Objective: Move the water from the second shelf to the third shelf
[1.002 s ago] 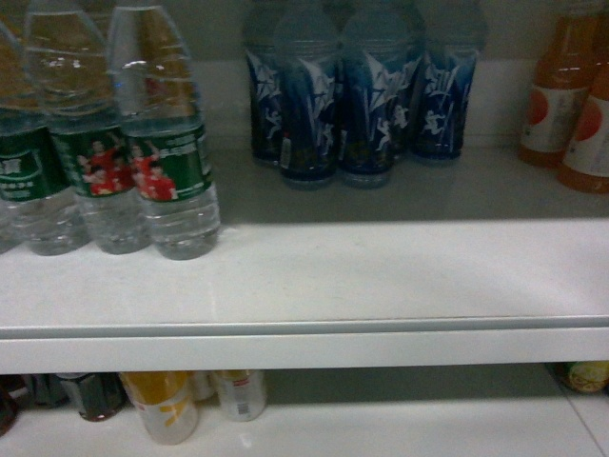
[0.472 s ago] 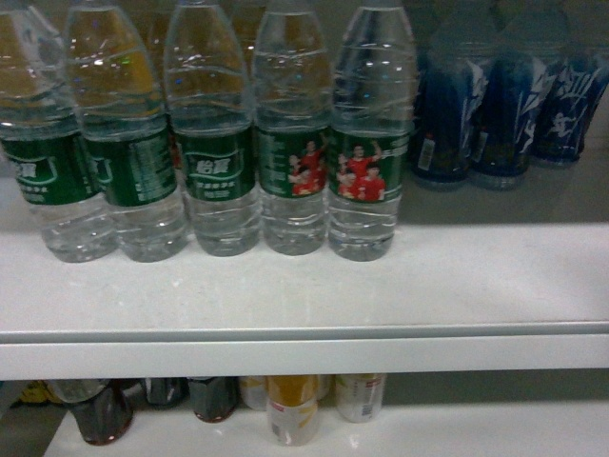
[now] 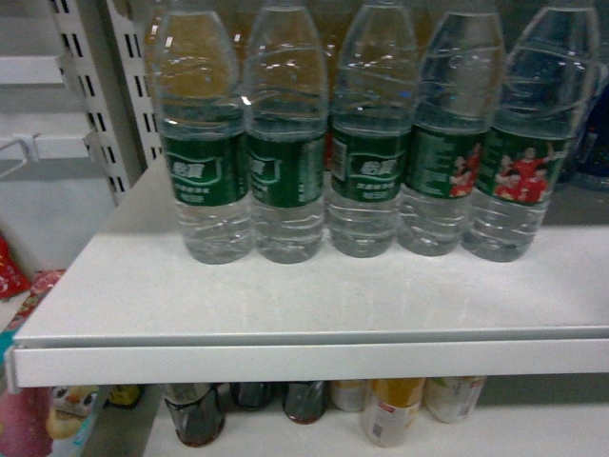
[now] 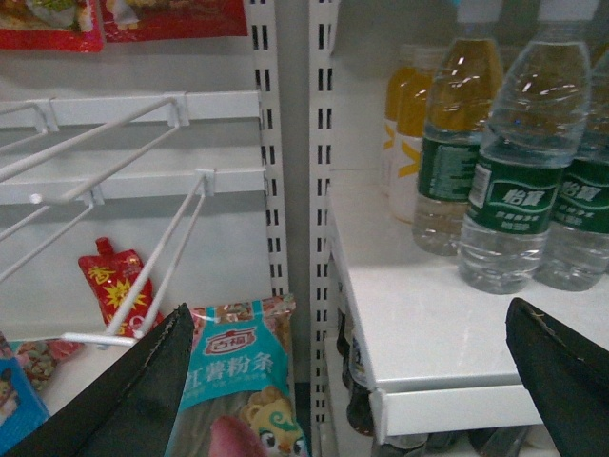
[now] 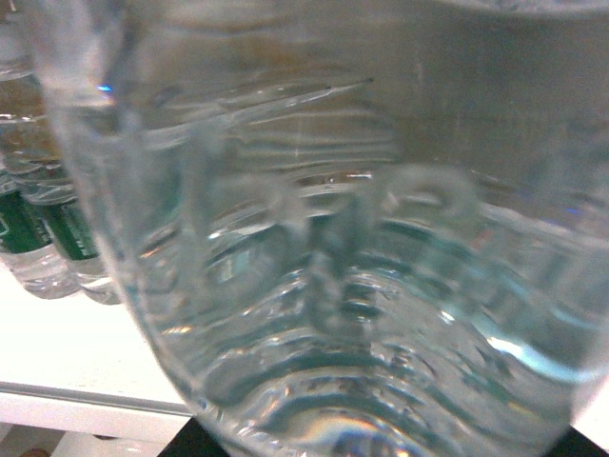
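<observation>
The right end effector's own dark fingertips show at the bottom of its wrist view, apart, one on either side of the bottle; its wrist camera is filled by the ribbed clear body of a water bottle (image 5: 324, 267) pressed right up against the lens. The left end effector (image 4: 352, 381) hangs with its two dark fingers (image 4: 143, 390) spread wide apart, holding nothing, in front of the shelf's left end.

In the head view five water bottles with dark green labels stand upright in a row, shoulder to shoulder, on the white shelf (image 3: 285, 305); the rightmost bottle (image 3: 519, 143) shows figures in red shirts. Below the shelf stand dark cola bottles (image 3: 195, 414) and an orange juice bottle (image 3: 390, 409). To the left, snack packets (image 4: 228, 381) hang beside white wire racks (image 4: 105, 152).
</observation>
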Motion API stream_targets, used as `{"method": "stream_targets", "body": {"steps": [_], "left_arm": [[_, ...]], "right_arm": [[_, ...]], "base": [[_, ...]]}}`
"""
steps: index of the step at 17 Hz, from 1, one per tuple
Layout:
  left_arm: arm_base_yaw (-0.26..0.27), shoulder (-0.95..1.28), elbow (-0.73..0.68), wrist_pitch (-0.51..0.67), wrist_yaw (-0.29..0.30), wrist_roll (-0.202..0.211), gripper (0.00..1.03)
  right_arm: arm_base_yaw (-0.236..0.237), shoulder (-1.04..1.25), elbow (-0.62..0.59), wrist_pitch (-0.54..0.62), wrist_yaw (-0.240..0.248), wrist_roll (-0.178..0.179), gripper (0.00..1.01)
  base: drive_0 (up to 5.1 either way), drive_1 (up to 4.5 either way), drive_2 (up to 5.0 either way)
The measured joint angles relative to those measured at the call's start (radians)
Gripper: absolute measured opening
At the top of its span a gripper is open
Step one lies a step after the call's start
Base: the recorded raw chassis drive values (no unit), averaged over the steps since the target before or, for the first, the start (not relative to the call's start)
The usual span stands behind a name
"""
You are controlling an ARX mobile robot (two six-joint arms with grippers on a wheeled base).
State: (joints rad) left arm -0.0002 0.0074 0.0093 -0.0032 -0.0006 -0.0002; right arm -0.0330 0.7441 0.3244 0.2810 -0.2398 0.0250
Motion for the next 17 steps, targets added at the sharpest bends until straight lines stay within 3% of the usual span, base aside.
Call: {"method": "stream_targets", "body": {"steps": [3, 6, 17], "left_arm": [[0.000, 0.000, 0.000, -0.001, -0.003, 0.000, 0.98], [0.000, 0.000, 0.000, 0.000, -0.001, 0.000, 0.98], [0.000, 0.000, 0.000, 0.000, 0.000, 0.000, 0.98]], "right_arm": [[0.007, -0.002, 0.000, 0.006, -0.023, 0.000, 0.39], [-0.001, 0.000, -0.001, -0.003, -0.001, 0.000, 0.39], [0.000, 0.000, -0.001, -0.003, 0.000, 0.000, 0.39]], "base": [[0.0, 0.00, 0.0], [0.0, 0.00, 0.0], [0.0, 0.00, 0.0]]}}
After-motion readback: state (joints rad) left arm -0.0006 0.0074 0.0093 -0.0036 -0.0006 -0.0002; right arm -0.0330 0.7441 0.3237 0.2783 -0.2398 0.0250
